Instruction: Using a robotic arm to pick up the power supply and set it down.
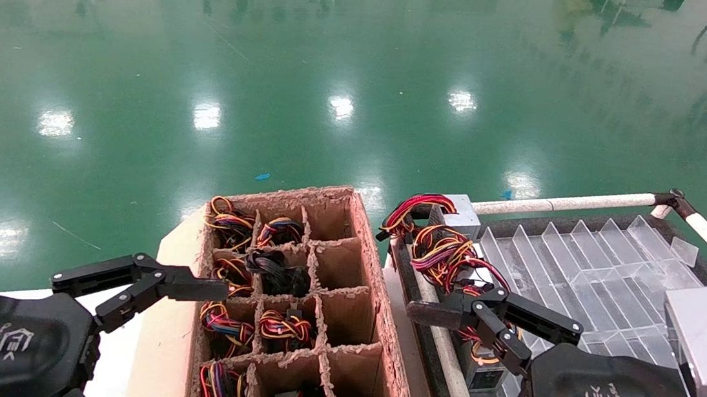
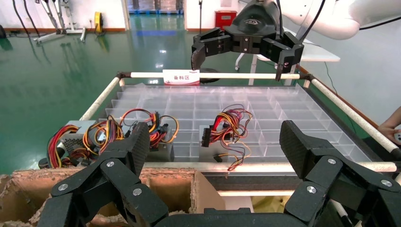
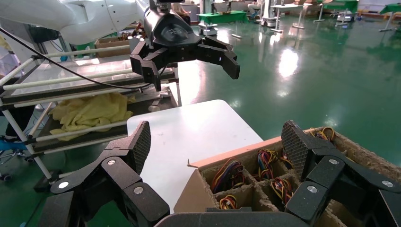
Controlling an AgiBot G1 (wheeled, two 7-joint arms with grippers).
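Observation:
In the head view the power supply shows only as a bundle of black cables (image 1: pixel 273 268) in a middle cell of the cardboard divider box (image 1: pixel 376 304); its metal body is hidden. My left gripper (image 2: pixel 217 149) is open and holds nothing. It hovers over the box's left side, and one finger (image 1: pixel 202 289) reaches just left of the black bundle. My right gripper (image 1: pixel 460 371) is open too, with nothing between its fingers. It hangs over the gap between the box and the clear tray (image 1: pixel 607 262). Each wrist view shows the other arm's gripper open.
Other cells of the box hold units with red, yellow and orange wires (image 1: pixel 286 328). Three more such units (image 1: pixel 452 253) lie on the clear tray, which has a white tube rail (image 1: pixel 560 204). A white table (image 3: pixel 189 132) lies under the box. Green floor lies beyond.

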